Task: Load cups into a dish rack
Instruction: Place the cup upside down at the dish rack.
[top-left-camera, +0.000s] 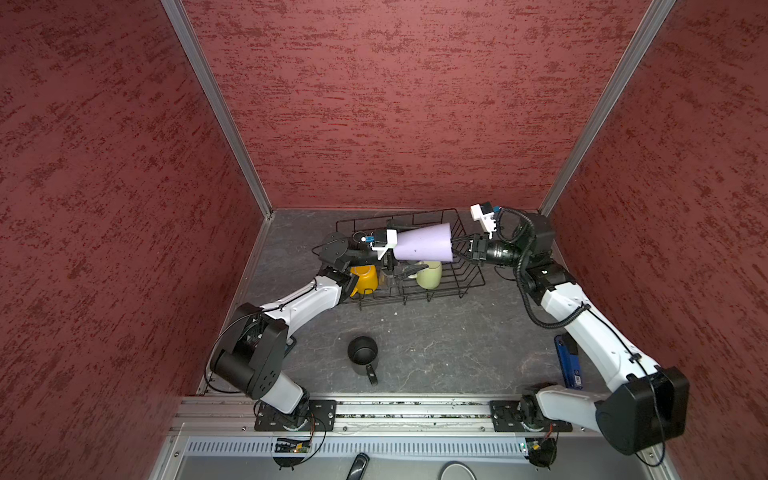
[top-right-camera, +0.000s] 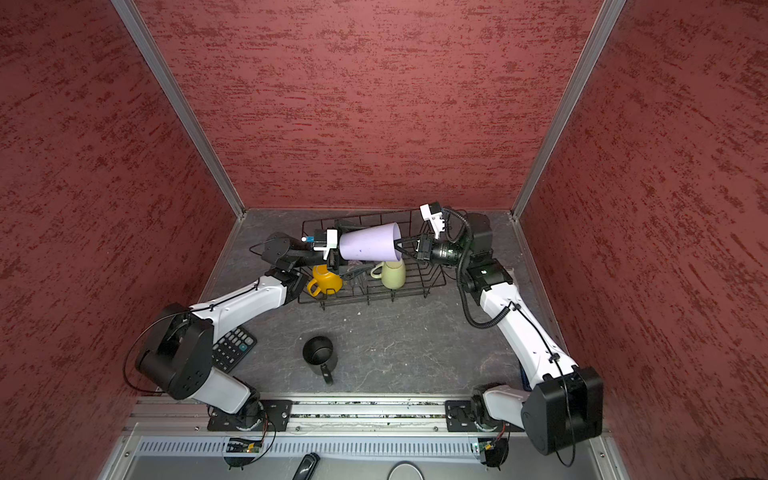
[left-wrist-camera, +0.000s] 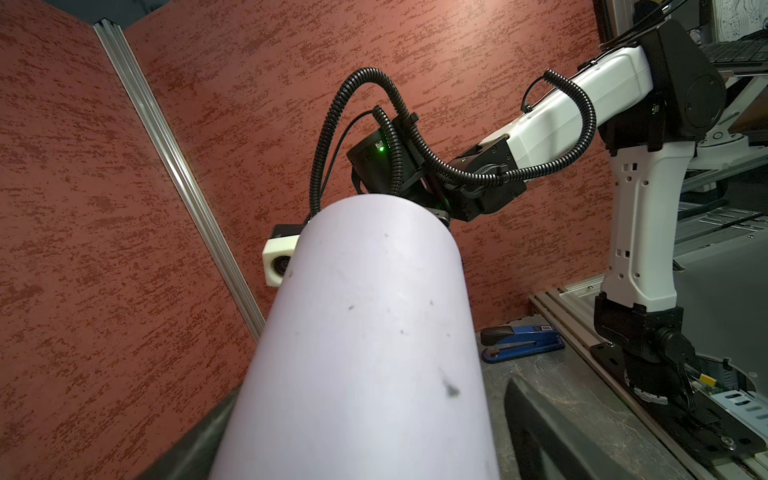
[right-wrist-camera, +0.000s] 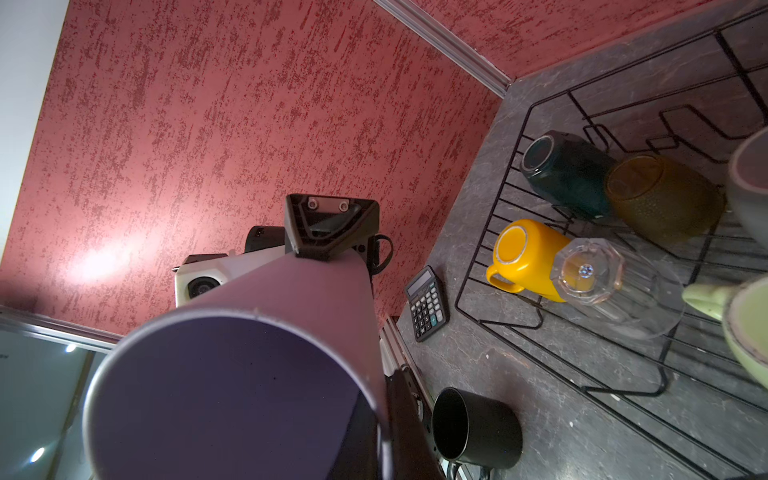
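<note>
Red textured walls (top-left-camera: 415, 104) box in a grey marbled table (top-left-camera: 436, 345), and I see the dish rack (top-right-camera: 374, 293) at mid-frame near the back. Below it a black mug (top-left-camera: 362, 353) stands upright on the bare table, well apart from the rack. A calculator (top-right-camera: 232, 349) at lower left and a blue stapler (top-left-camera: 567, 361) at right are each partly covered by an arm.

In both top views the lilac tumbler (top-left-camera: 424, 247) hangs on its side above the rack, mouth toward frame right, blocking my look at the rack's back half. There I make out only the yellow mug (top-right-camera: 326, 278) and cream mug (top-right-camera: 392, 274). The right wrist view adds the teal mug (right-wrist-camera: 569, 174), brown glass (right-wrist-camera: 660, 199), clear ribbed glass (right-wrist-camera: 615, 286) and a grey mug (right-wrist-camera: 752, 183) cut by the frame edge.

Both arms reach in from the lower corners, elbows bent. The right pincer (top-left-camera: 455, 249) is clamped on the tumbler's rim. The left pincer (top-left-camera: 395, 251) straddles the narrow end with its jaws spread, and a sliver of table shows between one finger (left-wrist-camera: 548, 432) and the tumbler.
</note>
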